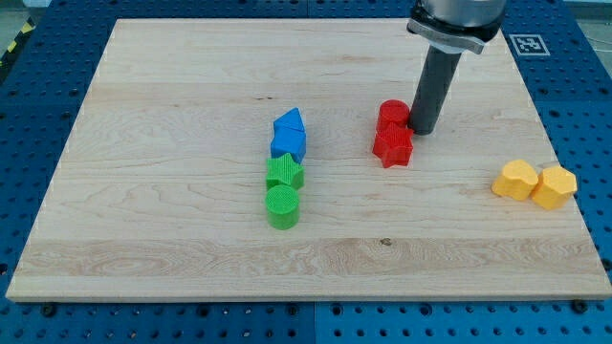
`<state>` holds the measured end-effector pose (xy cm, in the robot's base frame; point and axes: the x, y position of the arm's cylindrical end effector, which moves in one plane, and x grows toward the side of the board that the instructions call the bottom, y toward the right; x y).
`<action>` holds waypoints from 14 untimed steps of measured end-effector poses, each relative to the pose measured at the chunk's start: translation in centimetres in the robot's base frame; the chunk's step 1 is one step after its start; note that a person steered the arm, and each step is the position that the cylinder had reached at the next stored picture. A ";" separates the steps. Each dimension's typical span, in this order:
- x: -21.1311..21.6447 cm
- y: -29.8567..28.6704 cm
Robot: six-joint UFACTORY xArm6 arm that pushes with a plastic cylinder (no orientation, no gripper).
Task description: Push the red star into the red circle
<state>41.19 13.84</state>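
Note:
The red circle (pixel 392 114) stands near the board's middle right. The red star (pixel 393 146) lies just below it in the view and touches it. My tip (pixel 422 130) rests on the board right beside both, at the right of the seam between the red circle and the red star. The dark rod rises from there to the view's top.
A blue block (pixel 289 134), a green star (pixel 284 173) and a green circle (pixel 282 206) form a column left of centre. Two yellow blocks (pixel 535 182) sit side by side near the board's right edge. The wooden board (pixel 172 115) lies on a blue pegboard table.

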 end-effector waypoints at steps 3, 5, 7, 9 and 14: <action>7.8 4.1; 8.8 3.8; 13.1 1.8; 10.2 0.0; 6.7 -2.5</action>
<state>47.88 11.39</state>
